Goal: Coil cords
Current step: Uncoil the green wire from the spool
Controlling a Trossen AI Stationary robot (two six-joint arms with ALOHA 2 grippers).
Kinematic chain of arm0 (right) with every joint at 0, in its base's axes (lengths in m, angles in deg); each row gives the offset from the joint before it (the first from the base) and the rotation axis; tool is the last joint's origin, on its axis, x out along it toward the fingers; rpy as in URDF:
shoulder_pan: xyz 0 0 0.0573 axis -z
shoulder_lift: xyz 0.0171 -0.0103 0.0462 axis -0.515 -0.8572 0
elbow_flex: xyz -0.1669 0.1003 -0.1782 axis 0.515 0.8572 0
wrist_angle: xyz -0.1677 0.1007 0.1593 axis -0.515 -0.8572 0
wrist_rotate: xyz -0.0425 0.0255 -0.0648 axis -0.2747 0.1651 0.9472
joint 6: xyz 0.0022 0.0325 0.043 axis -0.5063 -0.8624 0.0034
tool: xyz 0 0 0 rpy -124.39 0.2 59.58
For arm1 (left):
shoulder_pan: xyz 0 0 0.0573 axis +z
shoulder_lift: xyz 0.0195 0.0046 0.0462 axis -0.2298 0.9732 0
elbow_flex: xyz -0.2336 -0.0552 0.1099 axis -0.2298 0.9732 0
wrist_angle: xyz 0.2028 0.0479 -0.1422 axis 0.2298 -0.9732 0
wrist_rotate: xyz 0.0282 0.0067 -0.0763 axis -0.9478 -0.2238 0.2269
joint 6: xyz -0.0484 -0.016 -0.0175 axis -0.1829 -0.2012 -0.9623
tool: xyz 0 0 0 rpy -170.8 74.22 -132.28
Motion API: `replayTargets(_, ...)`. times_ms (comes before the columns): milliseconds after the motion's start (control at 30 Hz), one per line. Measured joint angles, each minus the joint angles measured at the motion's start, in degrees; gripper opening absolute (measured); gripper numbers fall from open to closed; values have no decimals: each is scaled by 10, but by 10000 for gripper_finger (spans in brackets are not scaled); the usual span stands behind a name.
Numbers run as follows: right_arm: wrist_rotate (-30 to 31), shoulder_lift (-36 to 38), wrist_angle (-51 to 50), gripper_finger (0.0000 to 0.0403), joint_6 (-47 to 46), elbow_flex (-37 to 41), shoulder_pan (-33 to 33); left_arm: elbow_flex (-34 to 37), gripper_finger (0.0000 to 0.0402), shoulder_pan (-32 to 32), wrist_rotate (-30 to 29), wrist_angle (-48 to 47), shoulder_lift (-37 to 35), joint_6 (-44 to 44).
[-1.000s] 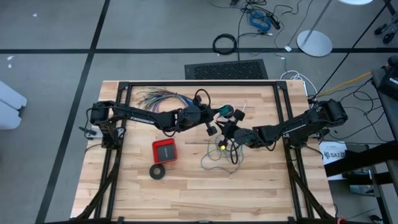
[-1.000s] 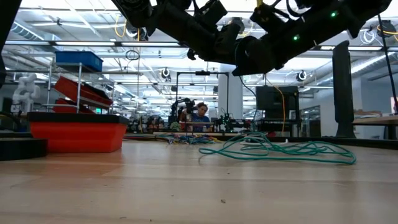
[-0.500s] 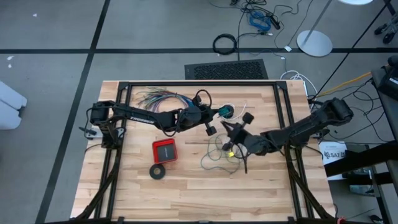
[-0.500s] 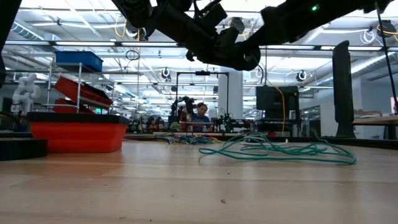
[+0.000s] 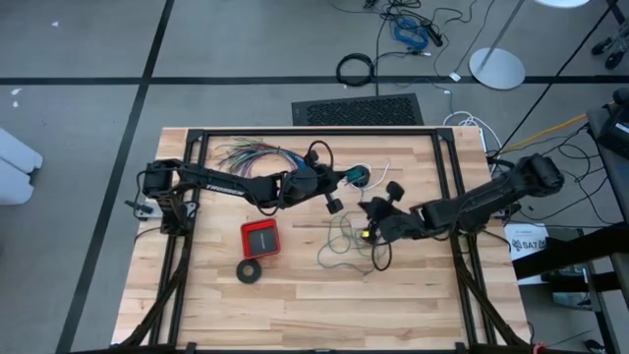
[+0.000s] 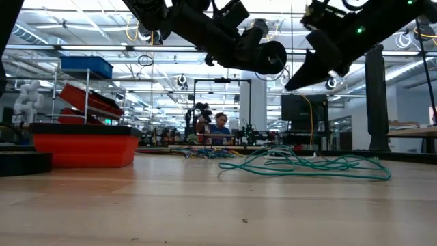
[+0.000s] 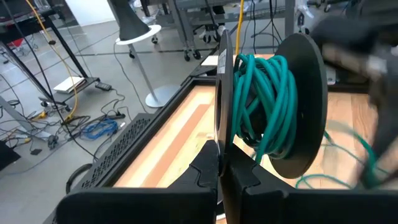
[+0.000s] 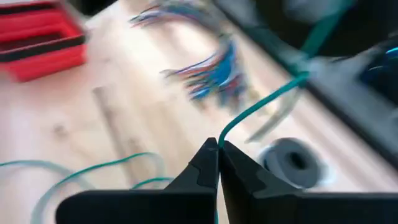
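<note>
The left gripper point(image 5: 339, 192) hangs above the middle of the table point(image 5: 413, 295), its two fingers point(image 7: 217, 174) pressed tight on the edge of a black spool point(image 7: 298, 106). The spool is held up in the air right in front of those fingers, with teal-green wire point(image 7: 264, 102) wound around its hub between the two discs.

Just to the side of it the right gripper point(image 5: 371, 228) is up in the air too, fingers point(image 8: 214, 162) squeezed together on a single strand of the same teal-green wire, which runs taut from the fingertips up toward the left arm's spool. Below and around this gripper the remaining wire lies on the wood as a loose tangle point(image 6: 300, 164), touching the tabletop, with loops spreading to either side.

Beyond the left gripper, toward the far edge, a fanned bundle of many-coloured wires point(image 5: 246, 154) lies flat. A grey round piece on a thin white cord point(image 8: 292, 162) sits on the table close past the right gripper's tips. On the left gripper's near side sit a red box point(image 5: 260, 237) and, nearer the table's front edge, a black tape ring point(image 5: 250, 270), well apart from both grippers. A person point(image 6: 220, 123) sits far back in the room.
</note>
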Motion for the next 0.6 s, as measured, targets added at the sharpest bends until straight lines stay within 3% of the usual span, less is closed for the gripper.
replayTargets(133,-87,-20,87,0,69,0,1,0,0,0,0,6,0,0)
replayTargets(233,-104,-22,142,0,123,0,-8,0,0,0,-1,-1,0,0)
replayTargets(600,74,10,179,0,260,0,-104,0,0,0,-15,-34,0,2)
